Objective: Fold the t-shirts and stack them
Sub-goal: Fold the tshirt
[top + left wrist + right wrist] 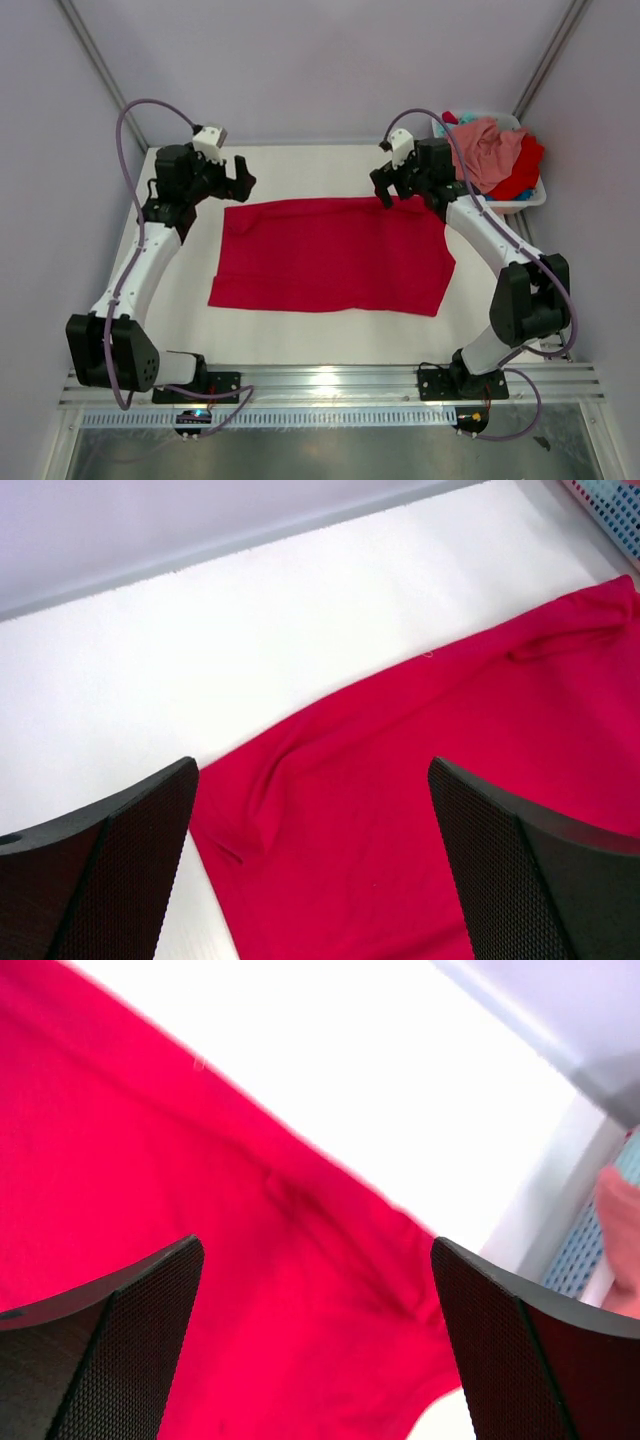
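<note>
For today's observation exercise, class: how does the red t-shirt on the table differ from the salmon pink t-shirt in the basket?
Colour: the red t-shirt is bright red, the salmon pink t-shirt pale pink. Pose: the red one lies spread flat, the pink one crumpled in a heap. Place: the red one is on the table, the pink one in the white basket. Both are soft cloth.

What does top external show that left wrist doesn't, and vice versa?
Only top external: the right gripper at the far right corner of the red t-shirt, and that shirt's whole outline. Only left wrist: a small pucker in the cloth by the corner. Both: the left gripper, open by the shirt's far left corner, and the white table.
</note>
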`<act>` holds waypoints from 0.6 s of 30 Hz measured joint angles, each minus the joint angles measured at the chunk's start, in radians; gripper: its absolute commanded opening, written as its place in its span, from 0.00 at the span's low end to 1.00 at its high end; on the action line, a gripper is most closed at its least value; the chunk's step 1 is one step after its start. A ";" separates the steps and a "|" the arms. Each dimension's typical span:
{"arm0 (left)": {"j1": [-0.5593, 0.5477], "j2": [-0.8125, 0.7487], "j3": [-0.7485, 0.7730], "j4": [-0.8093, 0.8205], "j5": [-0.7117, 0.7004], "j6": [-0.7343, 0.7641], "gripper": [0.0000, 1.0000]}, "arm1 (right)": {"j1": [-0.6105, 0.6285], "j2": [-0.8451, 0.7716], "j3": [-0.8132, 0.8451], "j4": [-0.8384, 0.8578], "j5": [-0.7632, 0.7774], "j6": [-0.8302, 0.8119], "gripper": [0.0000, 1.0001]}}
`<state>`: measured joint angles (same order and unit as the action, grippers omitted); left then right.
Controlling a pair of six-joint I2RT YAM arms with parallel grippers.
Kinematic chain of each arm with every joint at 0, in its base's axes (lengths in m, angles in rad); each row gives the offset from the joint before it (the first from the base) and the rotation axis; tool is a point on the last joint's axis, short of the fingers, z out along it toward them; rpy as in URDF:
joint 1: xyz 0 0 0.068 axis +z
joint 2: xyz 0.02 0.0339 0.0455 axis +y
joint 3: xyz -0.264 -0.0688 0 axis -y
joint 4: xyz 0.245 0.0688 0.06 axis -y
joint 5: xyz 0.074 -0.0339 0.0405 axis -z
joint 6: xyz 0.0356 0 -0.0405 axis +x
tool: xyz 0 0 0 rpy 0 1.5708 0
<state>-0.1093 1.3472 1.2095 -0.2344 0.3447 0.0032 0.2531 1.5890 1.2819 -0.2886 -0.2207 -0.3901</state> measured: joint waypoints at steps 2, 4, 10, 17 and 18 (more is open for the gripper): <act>0.000 0.010 -0.045 0.079 -0.004 -0.021 0.99 | 0.000 0.011 -0.009 0.089 0.002 0.025 0.99; -0.001 0.060 -0.072 0.122 -0.006 -0.023 0.99 | 0.000 0.060 -0.005 0.154 0.001 0.037 0.99; -0.004 0.376 0.052 0.053 -0.058 -0.016 0.99 | -0.001 0.273 0.028 0.159 0.001 0.055 0.99; -0.004 0.517 0.112 -0.051 -0.146 0.050 0.99 | -0.002 0.314 0.026 0.124 0.005 0.021 0.99; -0.004 0.513 0.112 -0.058 -0.154 0.063 0.99 | -0.002 0.314 0.026 0.122 0.009 0.011 0.99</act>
<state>-0.1131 1.8599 1.3212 -0.2920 0.1902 0.0666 0.2516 1.9026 1.3075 -0.1669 -0.2115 -0.3794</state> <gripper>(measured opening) 0.991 0.993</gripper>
